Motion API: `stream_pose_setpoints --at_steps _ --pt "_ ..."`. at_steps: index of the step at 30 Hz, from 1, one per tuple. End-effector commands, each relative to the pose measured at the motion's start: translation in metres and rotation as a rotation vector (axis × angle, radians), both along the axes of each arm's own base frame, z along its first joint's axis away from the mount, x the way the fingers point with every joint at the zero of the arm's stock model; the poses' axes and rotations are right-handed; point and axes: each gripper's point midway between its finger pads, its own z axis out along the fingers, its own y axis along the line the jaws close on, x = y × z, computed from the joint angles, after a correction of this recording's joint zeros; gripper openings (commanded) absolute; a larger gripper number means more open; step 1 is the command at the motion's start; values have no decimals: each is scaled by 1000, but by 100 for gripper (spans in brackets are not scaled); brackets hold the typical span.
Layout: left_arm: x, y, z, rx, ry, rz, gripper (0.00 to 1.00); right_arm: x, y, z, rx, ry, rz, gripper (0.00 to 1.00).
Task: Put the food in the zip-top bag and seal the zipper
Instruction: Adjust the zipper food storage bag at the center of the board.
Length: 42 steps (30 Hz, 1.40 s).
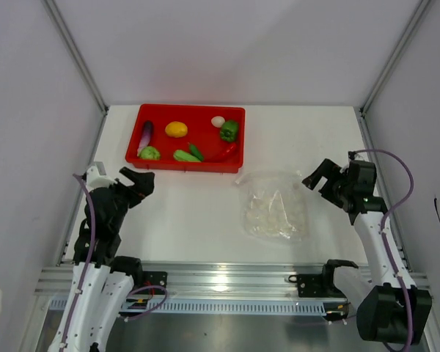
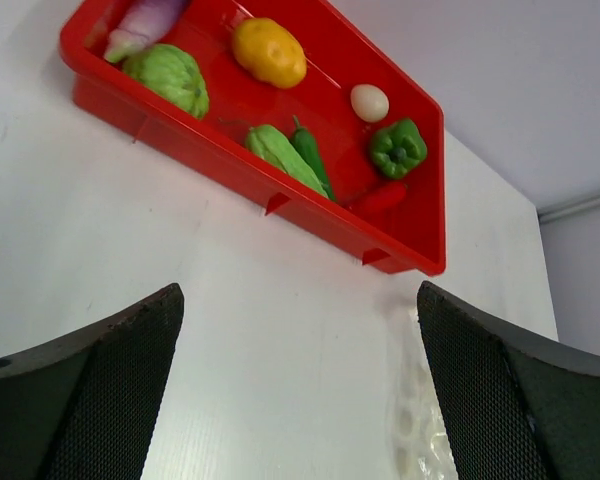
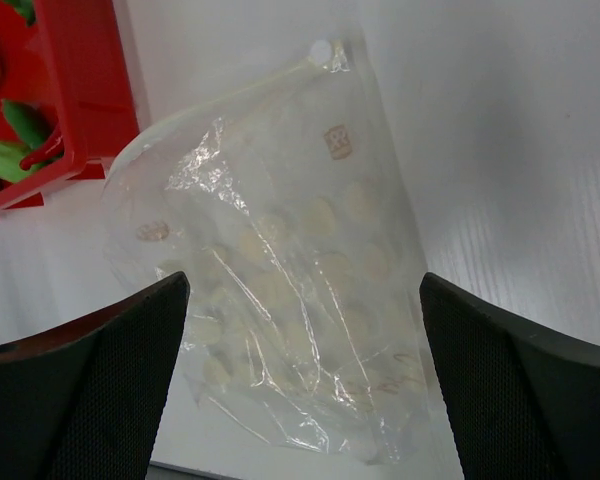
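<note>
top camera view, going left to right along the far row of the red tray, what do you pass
purple eggplant → yellow lemon → white ball → green bell pepper

Nothing here can actually be read. The zip-top bag (image 3: pixel 280 280) carries a square tan stamp (image 3: pixel 337 143) printed just below the end of the zipper (image 3: pixel 250 85), and a second tan stamp (image 3: pixel 152 231) sits near its left edge — both are too small and blurred to tell letters from a symbol. A faint reddish scrawl (image 3: pixel 380 385) shows near the bag's lower edge — it cannot be made out as words or numbers either.
</note>
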Motion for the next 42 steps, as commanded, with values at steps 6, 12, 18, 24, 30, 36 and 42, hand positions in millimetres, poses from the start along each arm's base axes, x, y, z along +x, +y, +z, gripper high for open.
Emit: stream_pose_setpoints --at_steps 6,12,18,24,30,36,42 --pt "-1 -40 29 13 -4 -261 100 -9 51 -4 -50 150 171 100" --pt "-3 -69 32 6 6 -456 100 -58 160 3 38 190 444 100" --pt "0 -85 17 -62 75 -543 100 -108 224 -26 45 248 557 99" --pt "-9 -91 18 -72 68 -585 100 -120 217 -64 -30 353 455 99" --pt "-16 -92 22 -77 57 -601 100 -118 174 -77 -95 387 283 99" --pt "-23 -98 24 -95 52 -638 100 -100 105 -84 -52 441 69 99" --pt "-33 -106 28 -133 40 -688 99 -51 39 -74 -27 376 -106 99"
